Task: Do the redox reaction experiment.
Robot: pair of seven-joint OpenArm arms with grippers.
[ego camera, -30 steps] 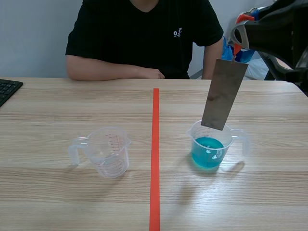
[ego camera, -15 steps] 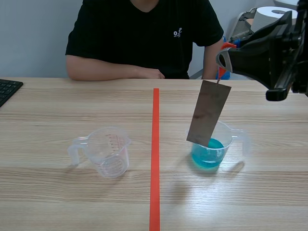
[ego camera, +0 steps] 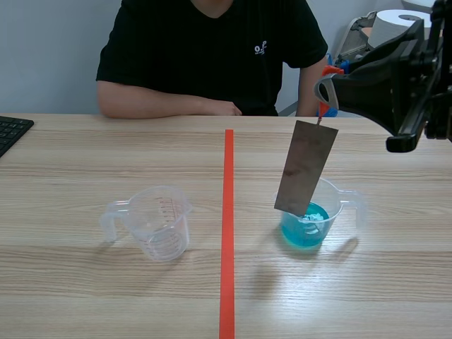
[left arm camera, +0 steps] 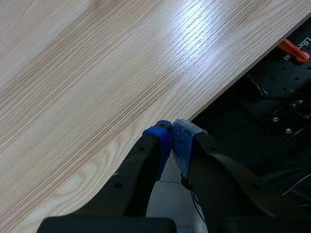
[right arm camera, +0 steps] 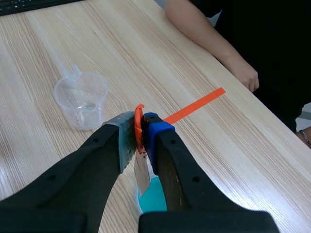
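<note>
Your right gripper [ego camera: 325,90] is raised over the right half of the worktop [ego camera: 85,148] and is clamped on an orange tab [right arm camera: 139,119] at the top of a grey metal plate [ego camera: 306,168]. The plate hangs from it tilted, its lower end swung toward the orange tape line [ego camera: 227,233]. That lower end sits at the mouth of the measuring cup of blue liquid [ego camera: 332,201] — you cannot tell from here whether it touches the liquid [ego camera: 307,229]. In the right wrist view the plate shows edge-on just below the pads, with the blue liquid under it. The cup stands upright to the right of the tape line, handle pointing away from it.

The empty measuring cup [ego camera: 161,222] stands upright on the other side of the line, well apart, with its handle turned outward.

Your left gripper [left arm camera: 172,133] is closed on nothing — pads pressed together — and hangs over the worktop's edge.

Across the worktop a person [ego camera: 212,49] in a black shirt sits with a forearm resting on the wood, and a black keyboard [ego camera: 10,131] lies at the far left.
</note>
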